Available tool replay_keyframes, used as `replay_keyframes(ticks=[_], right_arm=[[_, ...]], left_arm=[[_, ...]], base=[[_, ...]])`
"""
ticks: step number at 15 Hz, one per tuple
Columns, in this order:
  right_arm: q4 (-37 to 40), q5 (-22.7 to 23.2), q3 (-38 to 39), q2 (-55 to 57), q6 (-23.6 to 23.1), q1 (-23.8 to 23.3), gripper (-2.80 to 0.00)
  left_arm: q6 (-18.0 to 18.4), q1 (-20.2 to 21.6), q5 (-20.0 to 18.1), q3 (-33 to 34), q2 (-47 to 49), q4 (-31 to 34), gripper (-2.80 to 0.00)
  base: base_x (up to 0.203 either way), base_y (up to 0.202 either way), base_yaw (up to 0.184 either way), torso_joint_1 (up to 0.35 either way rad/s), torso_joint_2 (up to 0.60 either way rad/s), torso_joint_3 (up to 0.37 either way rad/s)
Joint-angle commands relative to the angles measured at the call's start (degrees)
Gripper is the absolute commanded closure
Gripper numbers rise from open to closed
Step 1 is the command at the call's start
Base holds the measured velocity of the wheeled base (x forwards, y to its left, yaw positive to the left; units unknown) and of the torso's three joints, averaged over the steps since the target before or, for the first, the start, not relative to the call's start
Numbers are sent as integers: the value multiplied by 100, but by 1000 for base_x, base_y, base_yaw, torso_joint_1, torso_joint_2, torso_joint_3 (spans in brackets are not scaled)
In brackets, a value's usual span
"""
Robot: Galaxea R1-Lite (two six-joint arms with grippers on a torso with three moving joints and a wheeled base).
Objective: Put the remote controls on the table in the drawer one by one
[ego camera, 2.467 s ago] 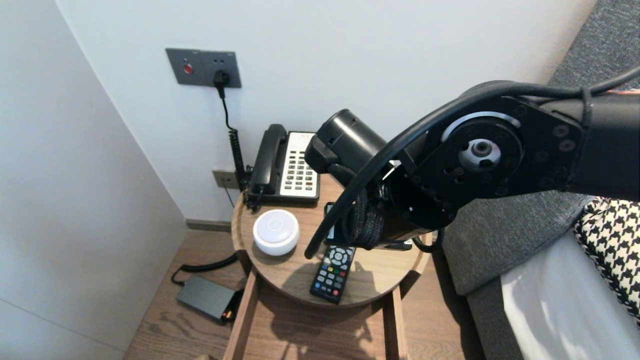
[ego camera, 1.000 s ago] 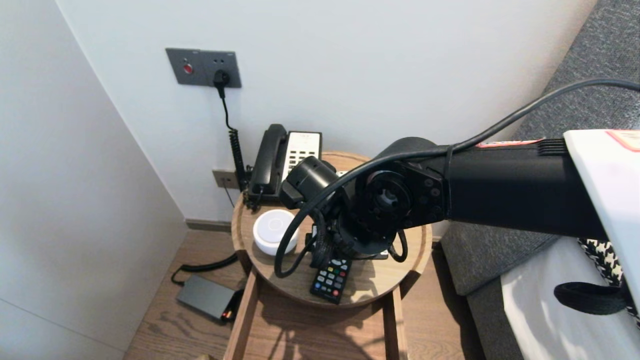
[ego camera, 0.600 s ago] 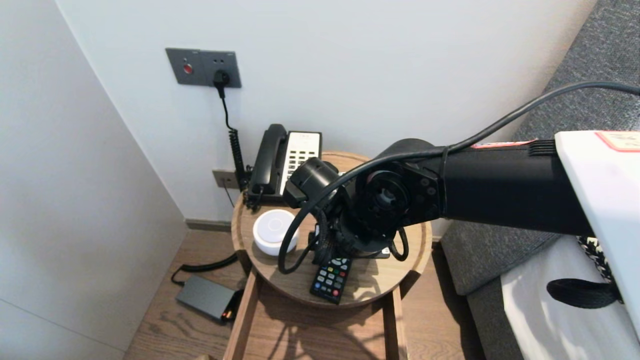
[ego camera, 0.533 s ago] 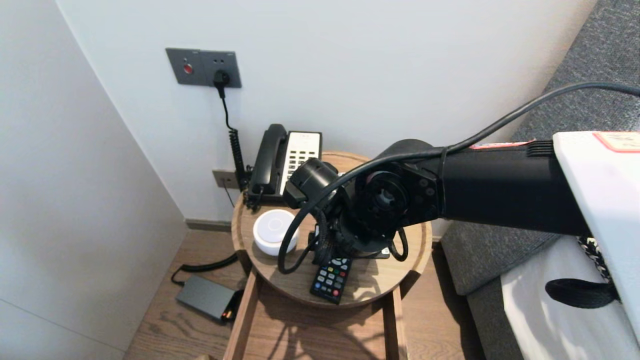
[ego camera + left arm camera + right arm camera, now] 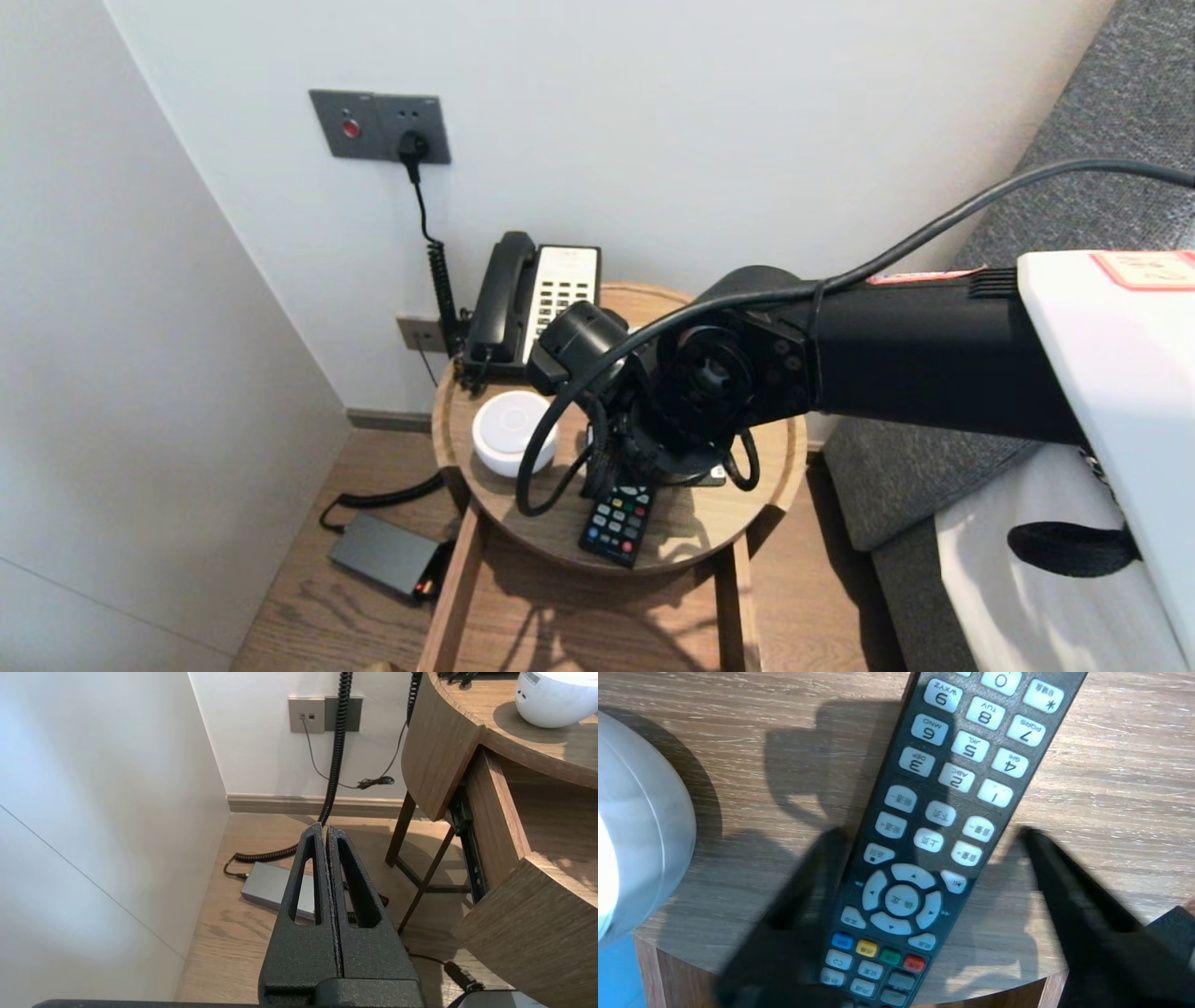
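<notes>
Currently the right gripper, fingers wide, straddles the remote control near the round table's near edge; the left gripper hangs closed at the table's left.

The right arm lowered a little, already over the round table. Its right gripper came to straddle the remote, covering the remote's 12 o'clock end in the head view.

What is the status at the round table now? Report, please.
Right gripper open, astride the remote, no grip yet. Left gripper shut, parked beside the table. Remote flat on the table; white round device close beside, not touching.
</notes>
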Motion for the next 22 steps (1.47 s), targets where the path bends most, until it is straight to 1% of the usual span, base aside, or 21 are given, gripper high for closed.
replay_keyframes(ticks=[1, 5, 17, 22], right_arm=[[49, -11, -1, 30, 24, 9, 0], [54, -11, -1, 24, 24, 39, 0], [374, -2, 69, -1095, 24, 44, 0], [383, 57, 312, -1439, -309, 77, 0]], left_arm=[[2, 1, 4, 70, -1, -3, 0], [2, 1, -1, 70, -1, 2, 0], [2, 1, -5, 70, -1, -3, 0], [2, 1, -5, 70, -1, -3, 0]], base=[[0, 0, 0, 0, 0, 0], [0, 0, 0, 0, 0, 0], [0, 0, 0, 0, 0, 0], [0, 0, 0, 0, 0, 0]])
